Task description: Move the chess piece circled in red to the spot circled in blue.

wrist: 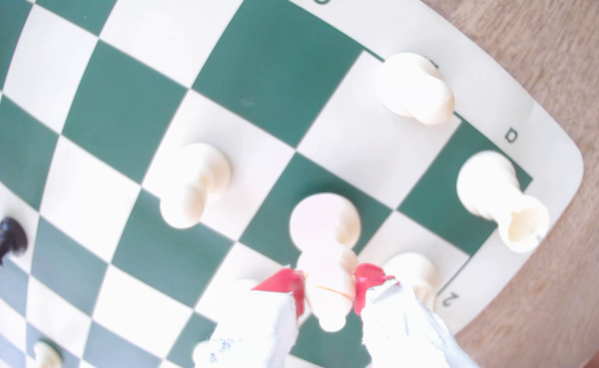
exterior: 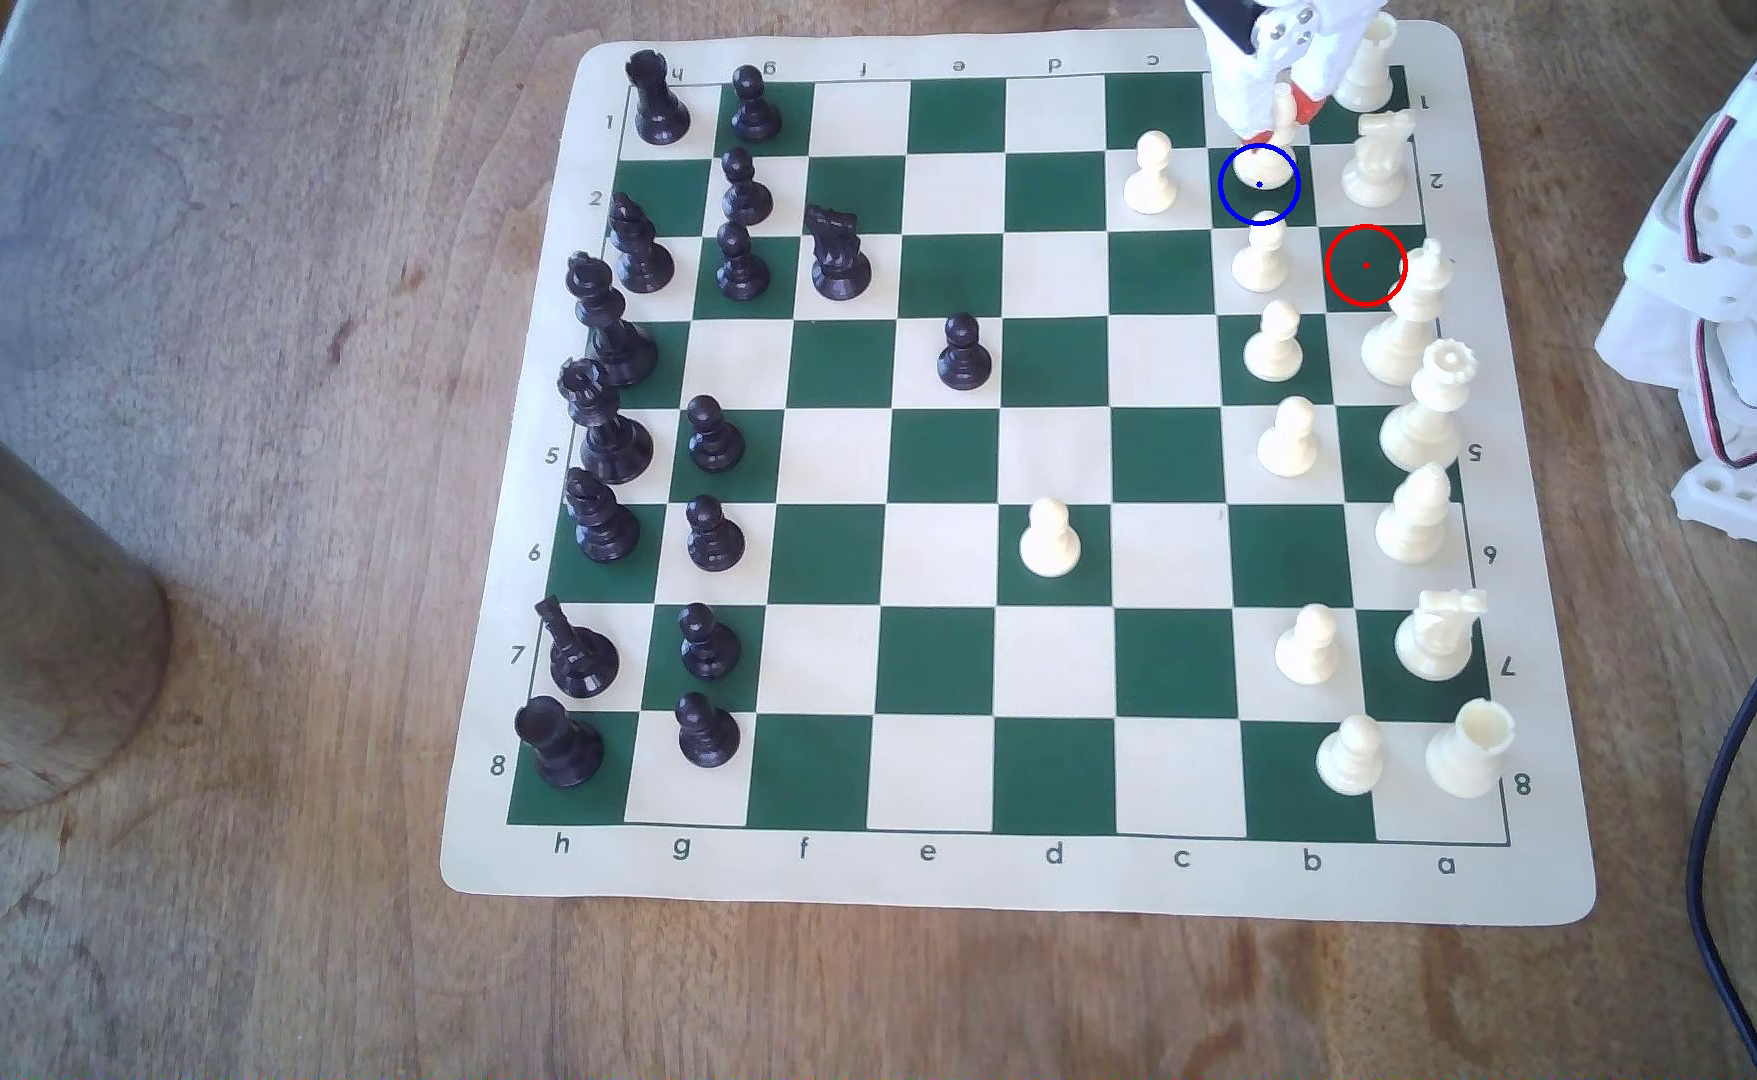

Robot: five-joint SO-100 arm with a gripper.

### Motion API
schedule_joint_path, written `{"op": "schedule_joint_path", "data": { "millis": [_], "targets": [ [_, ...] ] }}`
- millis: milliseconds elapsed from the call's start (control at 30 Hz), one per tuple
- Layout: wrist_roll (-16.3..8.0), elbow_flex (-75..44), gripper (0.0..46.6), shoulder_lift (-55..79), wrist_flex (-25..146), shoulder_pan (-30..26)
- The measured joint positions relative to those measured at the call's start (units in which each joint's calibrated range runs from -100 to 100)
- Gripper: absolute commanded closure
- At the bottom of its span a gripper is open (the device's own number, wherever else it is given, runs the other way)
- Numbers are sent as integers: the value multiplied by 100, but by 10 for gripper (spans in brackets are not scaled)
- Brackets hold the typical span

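The chess piece, a cream-white bishop [exterior: 1260,169], is tilted between my gripper's [exterior: 1275,127] red-padded fingers at the board's far right corner in the exterior view. Its round base lies inside the blue ring marking the spot [exterior: 1258,205], a dark green square. I cannot tell whether the base touches the board. In the wrist view the red pads [wrist: 367,283] press both sides of the bishop's [wrist: 326,247] upper body, so the gripper [wrist: 329,292] is shut on it above the green square [wrist: 283,198]. The red-ringed green square [exterior: 1365,266] is bare.
White pieces crowd the spot: a pawn [exterior: 1151,173] to the exterior view's left, a pawn [exterior: 1261,257] nearer, and a knight [exterior: 1375,161] and rook [exterior: 1367,62] to the right. The arm's base [exterior: 1747,312] and a black cable [exterior: 1736,727] lie off the board's right edge.
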Motion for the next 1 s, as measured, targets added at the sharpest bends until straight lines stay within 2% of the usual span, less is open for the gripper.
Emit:
{"op": "schedule_joint_path", "data": {
  "millis": [500, 600, 633, 667, 800, 1000],
  "targets": [
    [0, 0, 463, 151, -80, -29],
    [0, 45, 424, 159, -127, -81],
    [-10, 81, 383, 151, -127, -81],
    [-20, 117, 364, 151, -135, -81],
    [-24, 154, 315, 151, -183, -81],
    [-20, 244, 282, 168, -199, -7]
  ]
}}
